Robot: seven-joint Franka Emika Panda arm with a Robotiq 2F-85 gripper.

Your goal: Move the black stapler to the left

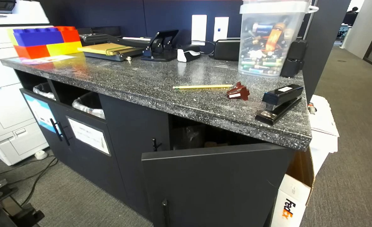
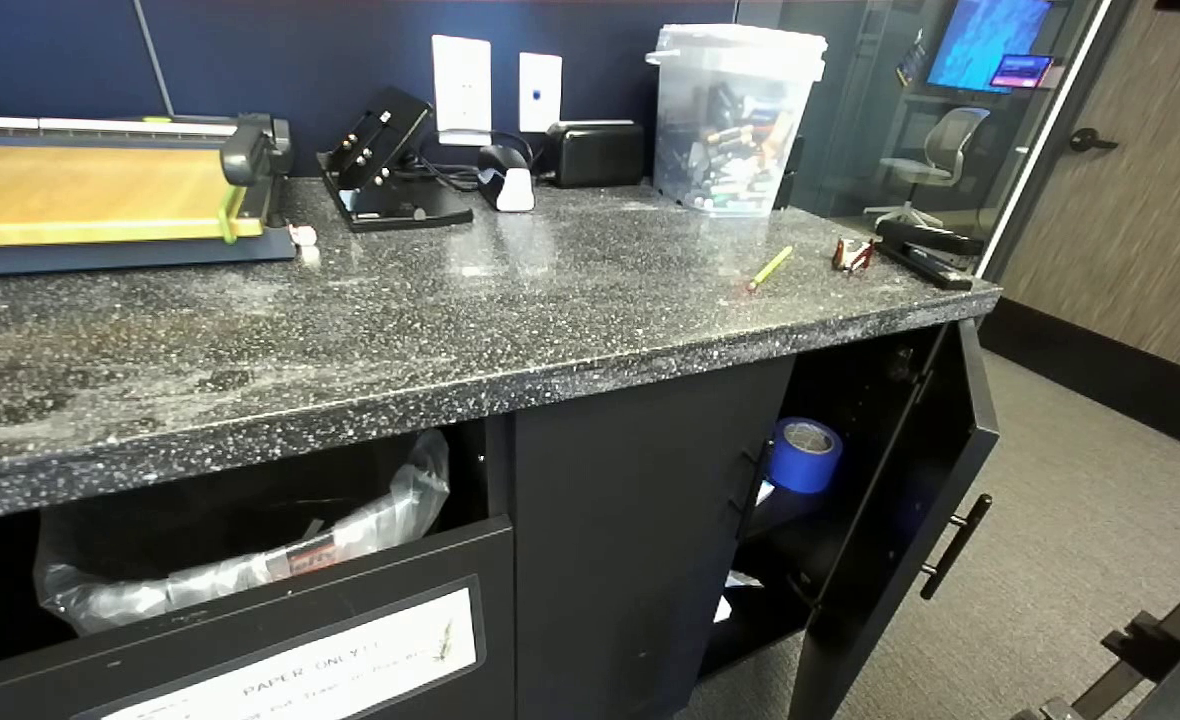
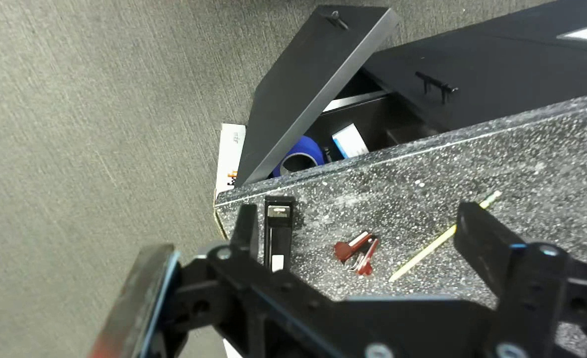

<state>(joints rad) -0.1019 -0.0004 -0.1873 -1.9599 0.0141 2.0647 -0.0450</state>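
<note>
Black stapler (image 1: 282, 96) on counter (image 1: 160, 75)
The stapler stood upright on its flat base near the front corner, white-labelled top arm raised above it, nose toward the front edge.

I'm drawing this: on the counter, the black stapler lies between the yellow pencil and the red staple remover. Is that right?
No: on the counter, the red staple remover lies between the yellow pencil and the black stapler, as both exterior views show.
</note>
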